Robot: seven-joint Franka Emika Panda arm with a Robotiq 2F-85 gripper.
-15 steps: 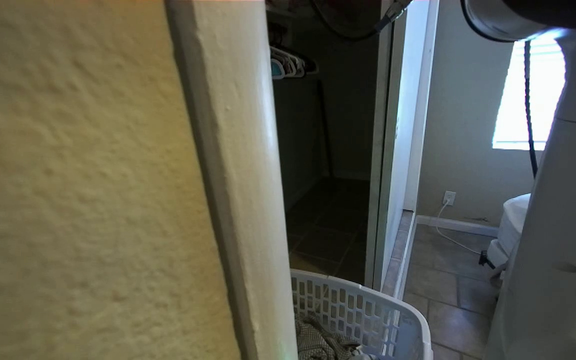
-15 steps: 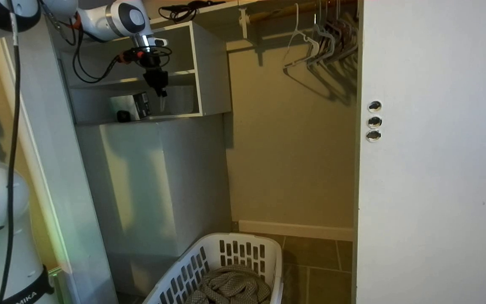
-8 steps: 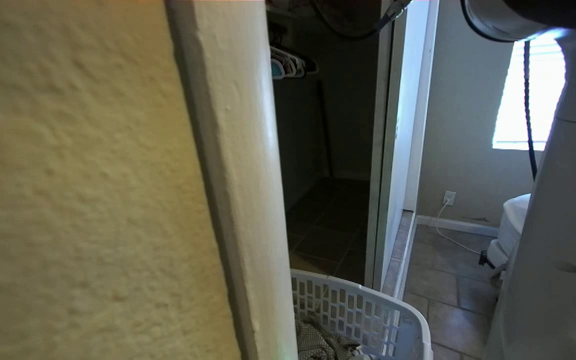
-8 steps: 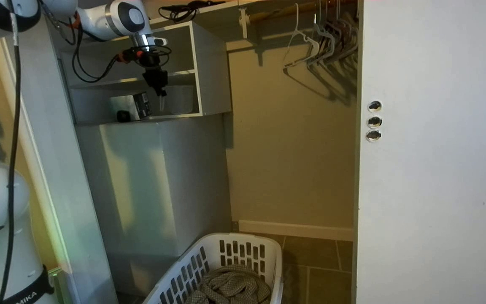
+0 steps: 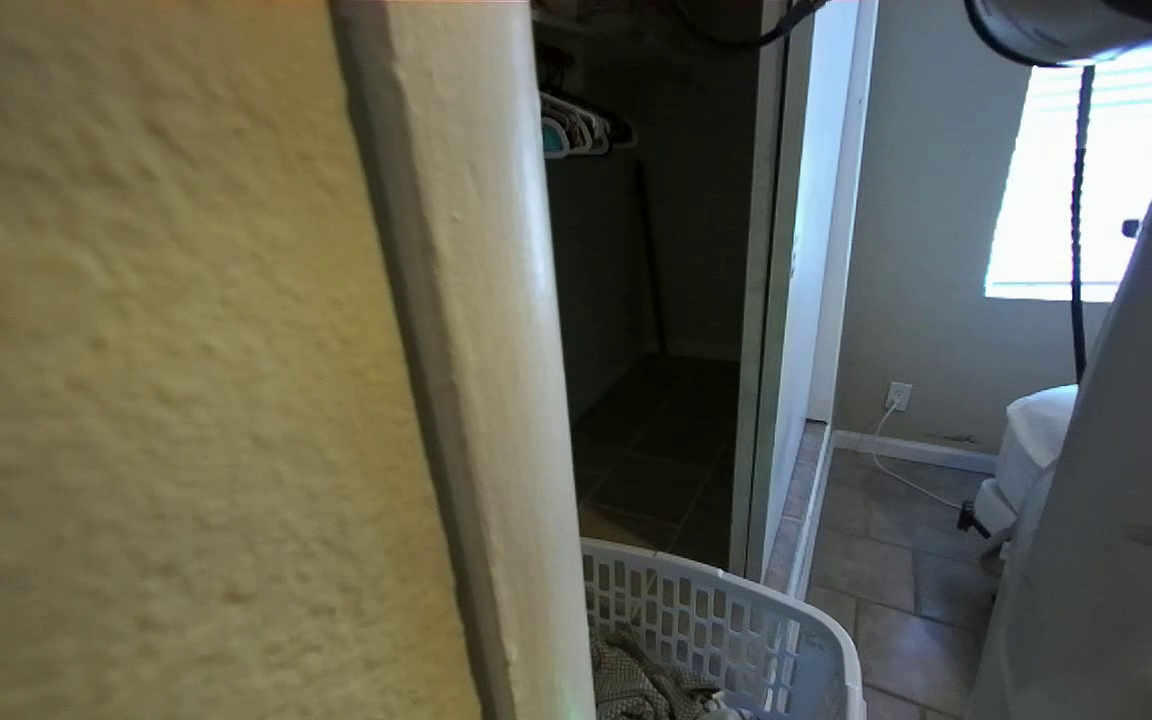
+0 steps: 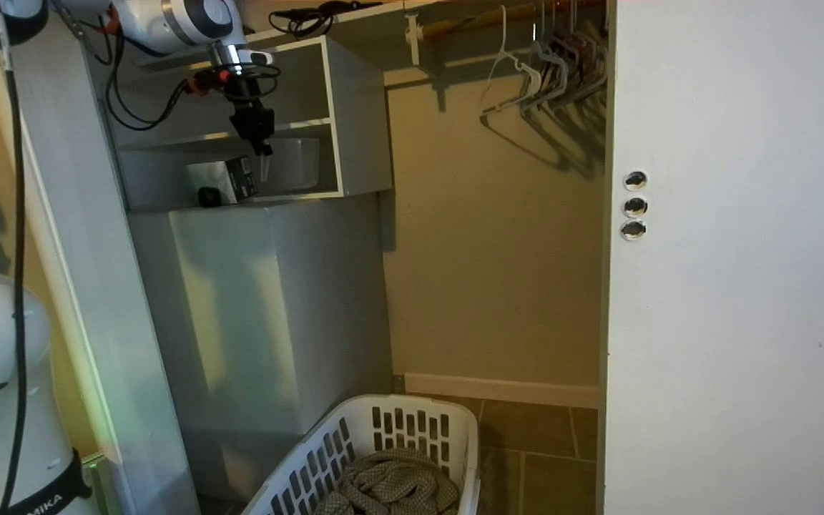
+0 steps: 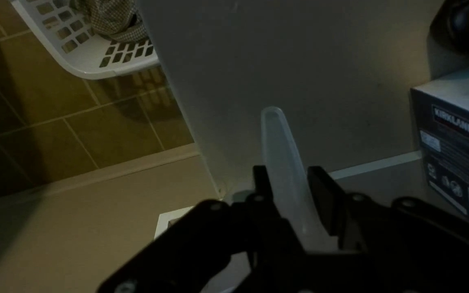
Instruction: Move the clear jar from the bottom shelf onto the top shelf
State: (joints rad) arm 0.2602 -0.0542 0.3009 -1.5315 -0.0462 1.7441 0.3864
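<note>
The gripper [image 7: 290, 174] points downward, and its two fingers [image 7: 325, 199] stand on either side of a narrow part of the jar [image 7: 279, 146], which they appear to pinch. Compared with half a second ago, gripper and jar have shifted together in an exterior view, upward and toward the side of the box [image 6: 213, 177]; this common motion indicates a hold. The jar is at and below the fingertips, its body extending to the side opposite the box. The box stands below and beside the gripper, near the jar, with a small black object [image 6: 209, 197] at its front. The bottom shelf [image 6: 301, 196] lies beneath; whether the base of the jar is free of it cannot be determined. The top shelf [image 6: 310, 124], taken here as the board next above, passes behind the gripper, higher than the fingertips, so the jar is not yet at its destination. The grasp is judged complete and the removal started. Next operation: draw the jar out past the shelf edges, then raise it until its base is above the top shelf. Caution: the narrow pinch may let the jar tilt, and its rim may catch the upper board. Far below the gripper, a basket [image 6: 412, 401] holding a cloth [image 6: 398, 479] stands on the floor [image 6: 555, 429], well apart from the work.
</note>
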